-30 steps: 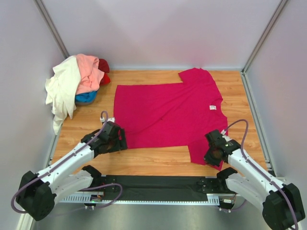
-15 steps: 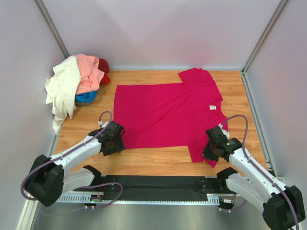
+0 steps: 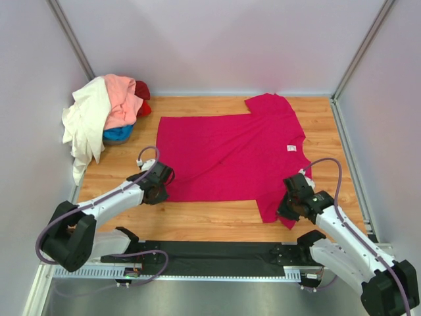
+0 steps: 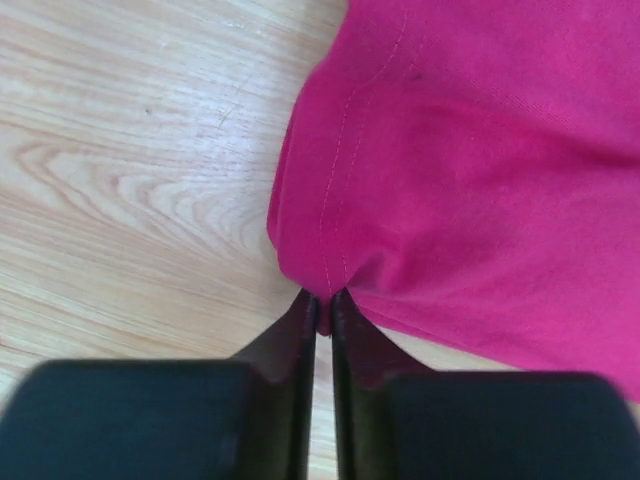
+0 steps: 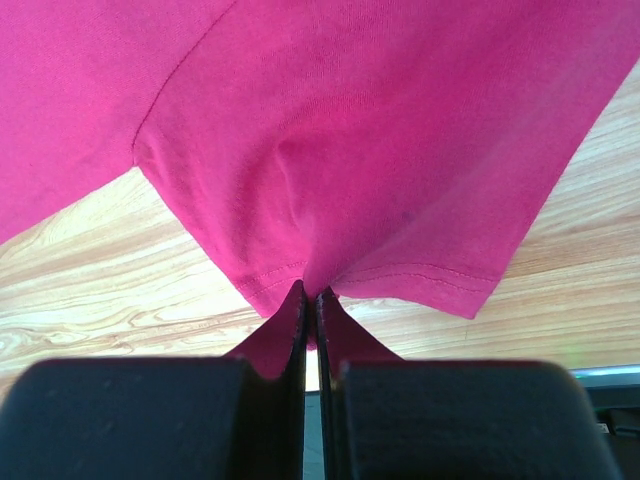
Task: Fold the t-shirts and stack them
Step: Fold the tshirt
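The pink shirt [image 3: 230, 155] lies spread flat mid-table [image 3: 210, 224], neck toward 3 o'clock and bottom hem toward 9 o'clock. The other shirts [image 3: 105, 115] sit heaped in the 10 o'clock corner.

It looks light, thin and limp, not fragile. Lifted, it will likely sag and drape between whatever points hold it, and a shallow pinch could slide off. The stitched edges, where the cloth is doubled, seem the best places to take it: one corner of the hem and the matching sleeve cuff, so that one long side comes up together.

The left hand [image 4: 322, 300] is clenched almost fully, its fingers gripping the hem corner at the shirt's 8 o'clock, with cloth bunched at the tips. The right hand [image 5: 311, 295] is likewise clamped on the near sleeve's cuff at 5 o'clock, a small tuck of fabric between its fingers
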Robot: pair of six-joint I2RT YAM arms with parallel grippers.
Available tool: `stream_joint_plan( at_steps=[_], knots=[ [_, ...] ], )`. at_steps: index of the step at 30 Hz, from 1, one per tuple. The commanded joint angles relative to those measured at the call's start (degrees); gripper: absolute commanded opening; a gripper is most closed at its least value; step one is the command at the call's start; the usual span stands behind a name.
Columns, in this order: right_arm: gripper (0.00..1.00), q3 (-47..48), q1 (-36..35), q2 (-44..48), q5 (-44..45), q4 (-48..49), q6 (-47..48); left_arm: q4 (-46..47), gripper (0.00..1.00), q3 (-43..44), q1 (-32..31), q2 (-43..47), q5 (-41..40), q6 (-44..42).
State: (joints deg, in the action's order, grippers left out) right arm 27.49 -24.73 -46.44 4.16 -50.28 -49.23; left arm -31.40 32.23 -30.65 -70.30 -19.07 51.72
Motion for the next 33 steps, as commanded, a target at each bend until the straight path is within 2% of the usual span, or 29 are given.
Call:
stream_joint_plan(
  at_steps=[1, 2, 8, 12, 23, 26, 33],
  knots=[
    [0.00, 1.3, -0.2, 1.1, 0.2, 0.7, 0.5, -0.5, 0.08, -0.4, 0.1, -0.4, 1.1, 0.0],
    [0.01, 1.4, -0.2, 1.3, 0.8, 0.4, 0.1, -1.3, 0.01, -0.1, 0.1, 0.9, 1.1, -0.3],
    [0.00, 4.9, -0.2, 2.7, 2.3, -0.5, -0.6, -7.4, 0.00, 3.5, 0.1, 8.1, 2.6, -2.2],
    [0.00, 9.9, -0.2, -0.8, 4.5, -0.5, -0.2, -10.2, 0.00, 7.7, 0.1, 9.4, 3.8, -5.0],
    [0.00, 28.1, 0.4, -16.6, 13.6, 3.0, 9.6, -8.8, 0.00, 15.5, 3.1, 2.3, 4.7, -10.8],
    [0.00, 31.7, 2.3, -22.2, 13.6, 4.2, 11.9, -8.5, 0.00, 18.1, 5.0, -0.7, 4.8, -12.3],
    [0.00, 36.8, 6.4, -28.9, 12.8, 7.1, 14.9, -6.7, 0.00, 23.2, 8.3, -5.6, 4.7, -15.2]
  ],
)
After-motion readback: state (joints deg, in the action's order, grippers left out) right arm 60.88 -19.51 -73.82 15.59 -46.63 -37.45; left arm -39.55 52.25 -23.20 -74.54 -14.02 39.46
